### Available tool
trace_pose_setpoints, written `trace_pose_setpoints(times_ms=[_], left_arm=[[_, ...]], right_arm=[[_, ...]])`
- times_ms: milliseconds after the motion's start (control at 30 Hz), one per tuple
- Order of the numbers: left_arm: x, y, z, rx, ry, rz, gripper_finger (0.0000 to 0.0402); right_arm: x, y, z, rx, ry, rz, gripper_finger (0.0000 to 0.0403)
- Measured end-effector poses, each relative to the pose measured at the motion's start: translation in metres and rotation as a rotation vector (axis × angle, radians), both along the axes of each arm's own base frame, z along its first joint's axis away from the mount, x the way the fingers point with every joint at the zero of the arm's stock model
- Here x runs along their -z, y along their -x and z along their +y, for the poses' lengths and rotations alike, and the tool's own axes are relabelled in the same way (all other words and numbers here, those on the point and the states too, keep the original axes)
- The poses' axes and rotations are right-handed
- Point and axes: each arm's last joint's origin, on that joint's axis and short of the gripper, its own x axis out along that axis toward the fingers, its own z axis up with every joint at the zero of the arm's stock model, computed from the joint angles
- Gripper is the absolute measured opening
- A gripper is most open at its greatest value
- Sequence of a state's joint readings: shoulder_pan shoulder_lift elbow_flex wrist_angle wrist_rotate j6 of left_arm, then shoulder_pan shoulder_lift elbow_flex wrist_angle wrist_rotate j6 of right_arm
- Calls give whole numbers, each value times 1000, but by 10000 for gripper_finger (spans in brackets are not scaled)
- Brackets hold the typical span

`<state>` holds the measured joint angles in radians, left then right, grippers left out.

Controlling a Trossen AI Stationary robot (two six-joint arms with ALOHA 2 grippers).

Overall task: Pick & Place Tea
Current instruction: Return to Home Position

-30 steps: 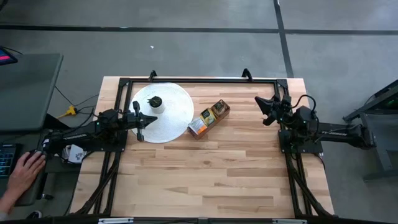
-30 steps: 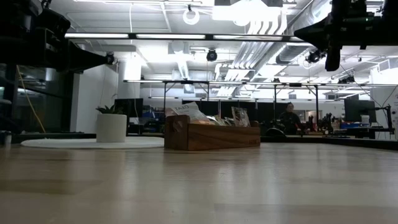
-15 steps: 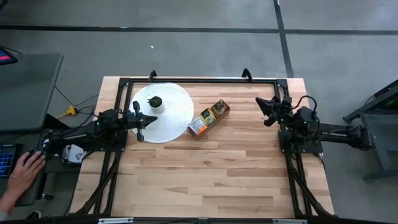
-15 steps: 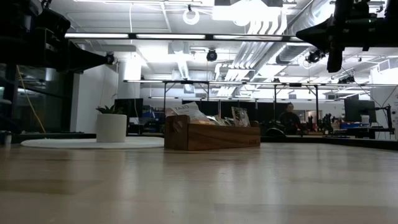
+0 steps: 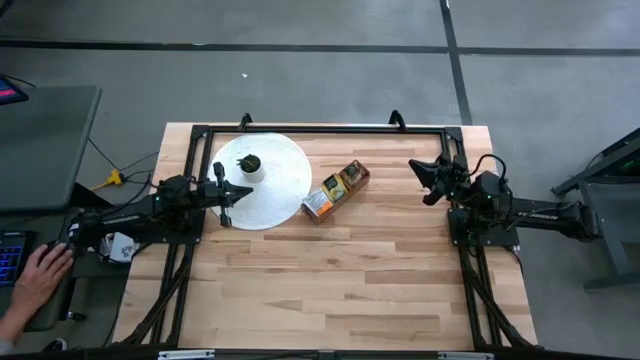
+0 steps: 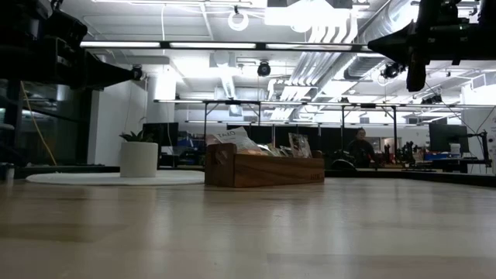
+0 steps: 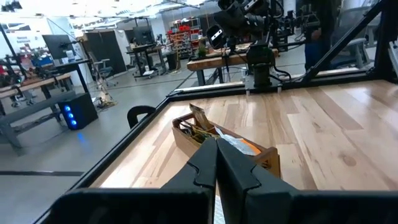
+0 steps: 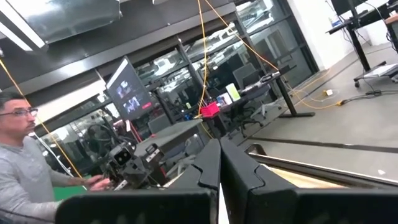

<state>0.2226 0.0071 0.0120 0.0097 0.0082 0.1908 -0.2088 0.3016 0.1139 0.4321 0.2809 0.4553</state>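
All tea sachets in wooden box, frame centre. I read left gripper, right gripper parked at side edges, fingers together: homing.

Left end effector and right end effector both closed, raised high, well apart.

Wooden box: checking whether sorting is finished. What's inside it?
The wooden box holds tea sachets: orange-and-white at one end, brownish at the other, some poking above the rim. Lower layers are covered.
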Motion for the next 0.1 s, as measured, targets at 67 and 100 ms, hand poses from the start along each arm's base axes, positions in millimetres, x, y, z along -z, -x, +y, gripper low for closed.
trace_pose_setpoints(times_ms=[67, 100], left_arm=[[0, 0, 0, 0, -14, 3, 1], [0, 0, 0, 0, -16, 3, 1]], right_arm=[[2, 0, 0, 0, -2, 18, 0], [2, -1, 0, 0, -3, 26, 0]])
